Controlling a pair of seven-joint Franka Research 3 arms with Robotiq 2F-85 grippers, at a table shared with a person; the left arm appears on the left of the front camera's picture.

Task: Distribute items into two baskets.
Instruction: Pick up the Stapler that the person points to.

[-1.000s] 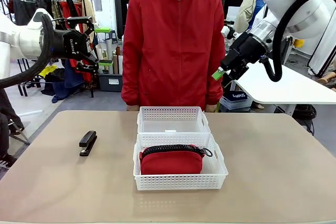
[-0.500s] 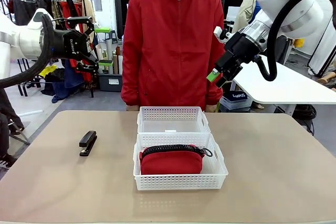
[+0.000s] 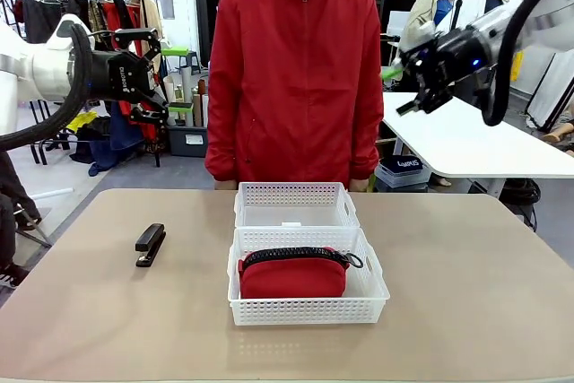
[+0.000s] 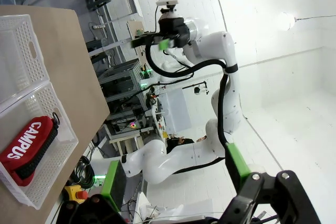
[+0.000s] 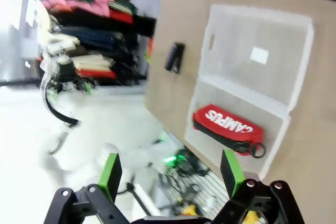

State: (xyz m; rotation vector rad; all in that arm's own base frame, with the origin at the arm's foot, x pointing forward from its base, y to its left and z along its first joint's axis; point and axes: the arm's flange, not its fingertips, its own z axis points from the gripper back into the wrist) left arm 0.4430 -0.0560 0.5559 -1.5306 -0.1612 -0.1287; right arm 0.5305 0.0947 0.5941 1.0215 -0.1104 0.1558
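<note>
Black left gripper (image 3: 158, 73) and right gripper (image 3: 396, 91), green pads (image 5: 109, 176), white arms (image 3: 34, 69), black cables (image 3: 27, 134). The person's jacket (image 3: 300, 69) is red with a zip.

Right gripper (image 3: 397, 90): we see it lifted and swung to the right, away from the person's (image 3: 296, 69) jacket side.
Its tilt: we find the fingers (image 3: 391, 72) pointing left, still angled down.

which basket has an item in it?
The basket nearer the robot: the red pouch lies in it. The far basket, by the person, holds only a small white label.
</note>
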